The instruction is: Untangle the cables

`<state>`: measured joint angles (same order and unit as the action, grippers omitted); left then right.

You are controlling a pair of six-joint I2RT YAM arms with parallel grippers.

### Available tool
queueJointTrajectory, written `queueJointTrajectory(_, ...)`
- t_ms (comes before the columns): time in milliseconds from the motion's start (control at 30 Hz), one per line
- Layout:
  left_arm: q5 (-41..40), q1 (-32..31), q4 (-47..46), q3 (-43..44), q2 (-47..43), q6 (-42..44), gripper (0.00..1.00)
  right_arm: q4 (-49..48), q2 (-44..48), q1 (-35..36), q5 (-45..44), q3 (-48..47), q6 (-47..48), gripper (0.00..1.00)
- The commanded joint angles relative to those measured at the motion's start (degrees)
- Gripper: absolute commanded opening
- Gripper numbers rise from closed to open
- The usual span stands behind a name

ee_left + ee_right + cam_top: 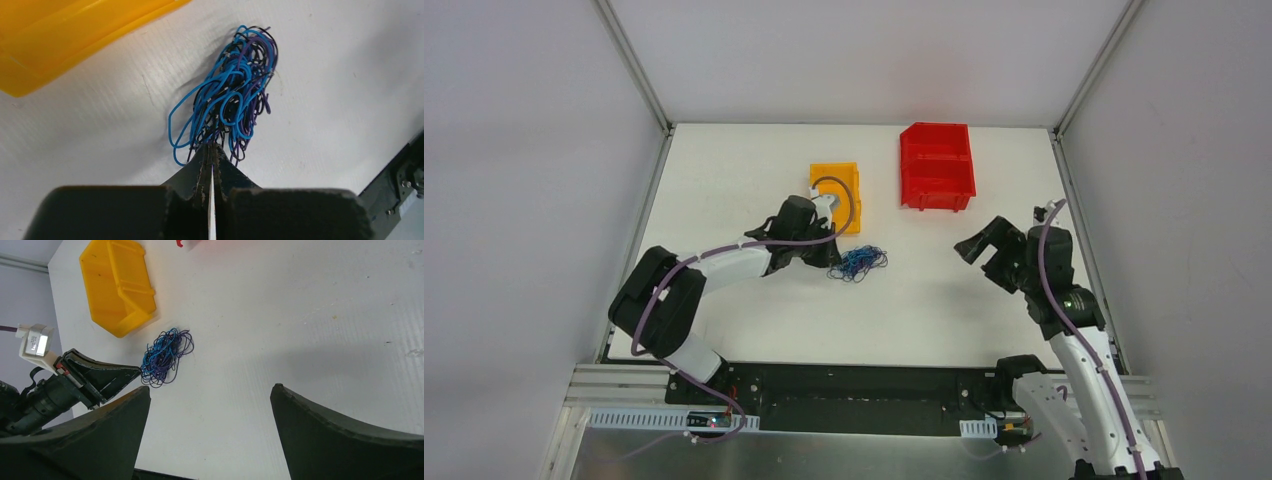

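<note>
Cables (230,95) lie bunched on the bench (944,300); left tool (212,150) pinches their left edge, likely to pull strands free; right tool (210,389) hangs agape.

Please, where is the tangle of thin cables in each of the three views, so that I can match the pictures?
Top external: cables just left of centre, below the yellow bin.
Left wrist: upper middle, bin at top left.
Right wrist: left of centre, bin above-left.
Shared landmark: the yellow bin.
</note>
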<state>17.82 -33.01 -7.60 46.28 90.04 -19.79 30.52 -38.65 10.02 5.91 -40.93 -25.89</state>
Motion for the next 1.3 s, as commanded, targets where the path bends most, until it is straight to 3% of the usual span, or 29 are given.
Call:
queueJointTrajectory(0,6.0,-0.4,-3.0,-2.6,-6.4,-1.3,0.0,-3.6,-3.4,0.4,6.2,-0.8,-0.7,0.94)
queueJointTrajectory(200,9.6,-0.4,-6.9,-7.6,-13.4,-5.5,0.0,-9.0,-6.2,2.6,11.9,1.6,-2.6,0.9)
queueJointTrajectory(467,10.0,-0.4,-6.9,-10.3,-20.7,-8.6,0.0,-12.6,-10.2,10.4,9.6,2.6,-3.6,0.9)
queueJointTrajectory(767,9.3,-0.4,-5.6,-10.4,-23.0,-10.0,0.0,-21.0,-15.8,20.0,6.7,5.3,-6.6,0.89)
queueJointTrajectory(1133,8.7,-0.4,-4.5,-8.6,-18.2,-9.6,0.0,-32.6,-33.3,32.0,-0.1,1.2,-9.8,0.67)
queueJointTrajectory(1267,2.9,-0.4,0.7,-7.5,-18.2,-9.6,0.0,-36.4,-38.0,33.6,-0.4,0.5,-9.5,0.59)
